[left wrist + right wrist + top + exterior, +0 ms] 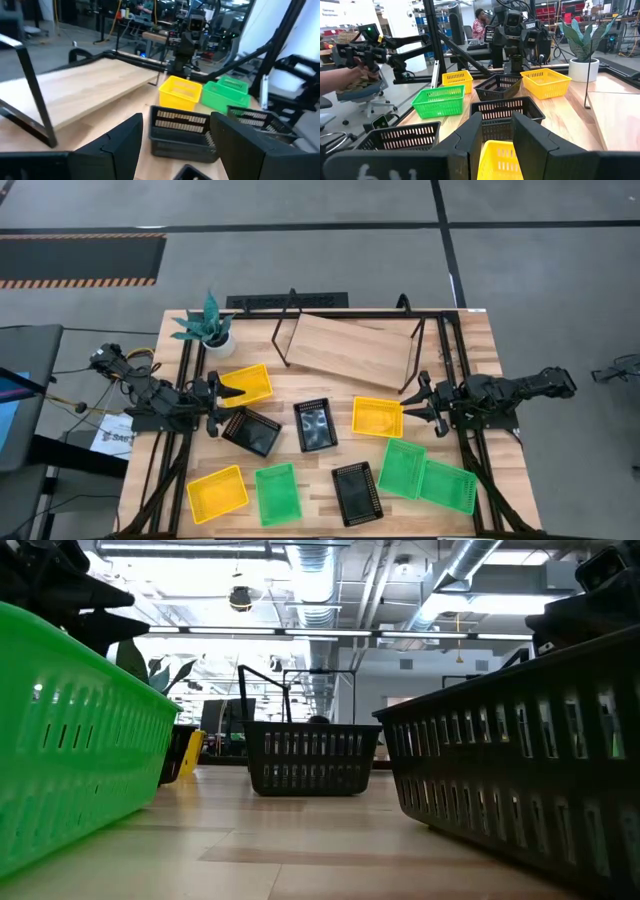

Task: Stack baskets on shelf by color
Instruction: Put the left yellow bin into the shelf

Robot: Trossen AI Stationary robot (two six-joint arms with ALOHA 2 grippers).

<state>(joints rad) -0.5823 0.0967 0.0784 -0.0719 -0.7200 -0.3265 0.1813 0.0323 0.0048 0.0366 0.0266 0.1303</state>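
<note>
In the high view the wooden shelf [345, 350] lies low with its black wire legs sticking up at the table's far middle, with nothing on it. Nine baskets lie flat on the table: yellow [248, 385], [378, 417], [218, 493]; black [252, 430], [315, 425], [357, 493]; green [278, 493], [402, 468], [447, 485]. My left gripper [222, 408] is open and raised at the left, between a yellow and a black basket. My right gripper [418, 406] is open at the right, just beside the middle yellow basket [500, 160].
A potted plant [210, 330] stands at the far left corner beside the shelf. Black frame bars [440, 350] run along both table sides. A person's hand [350, 75] holds a device beyond the table's edge. Bare wood [310, 470] lies between the baskets.
</note>
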